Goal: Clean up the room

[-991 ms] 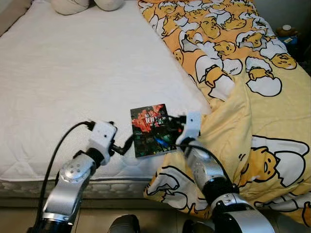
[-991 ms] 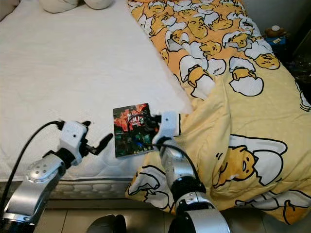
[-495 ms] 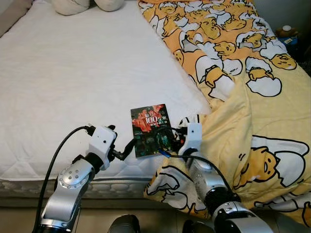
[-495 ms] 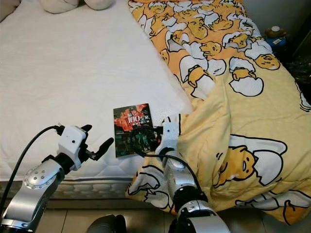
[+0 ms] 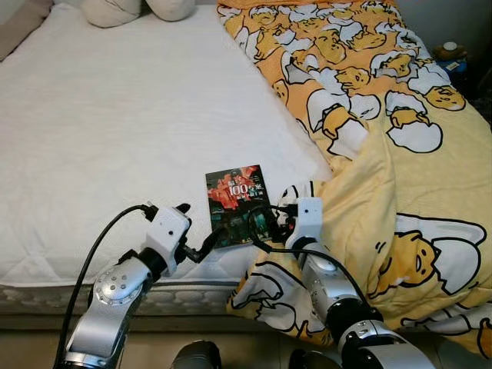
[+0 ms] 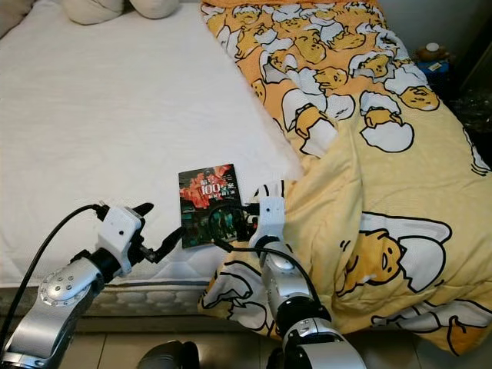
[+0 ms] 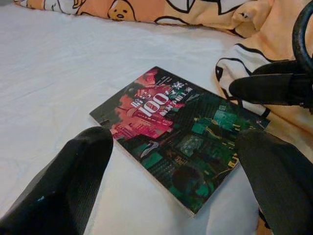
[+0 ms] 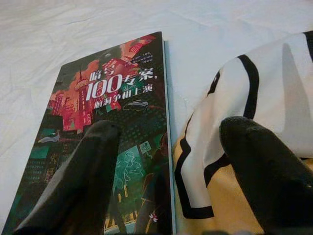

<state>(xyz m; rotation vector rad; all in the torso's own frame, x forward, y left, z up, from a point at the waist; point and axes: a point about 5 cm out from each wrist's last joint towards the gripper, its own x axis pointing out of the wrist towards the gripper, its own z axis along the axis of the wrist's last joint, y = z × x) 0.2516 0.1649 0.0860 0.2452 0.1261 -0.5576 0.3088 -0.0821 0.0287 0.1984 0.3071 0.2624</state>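
Left eye view: both claws open, empty, flanking book (image 5: 237,205) near bed (image 5: 100,138) edge; right claw (image 8: 171,171) may snag blanket (image 5: 400,177), left claw (image 7: 171,181) could shove book off.

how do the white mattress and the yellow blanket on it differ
The white quilted mattress is plain and lies flat; the yellow cartoon-egg blanket is printed and rumpled. The mattress carries the dark red-and-green book; the blanket lies beside the book and spills over the bed's edge. Both are soft bedding.

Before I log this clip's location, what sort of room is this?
Most likely a bedroom: a bed with a bare white mattress, a yellow cartoon-print duvet and pillows at its head. A book lies on the mattress.
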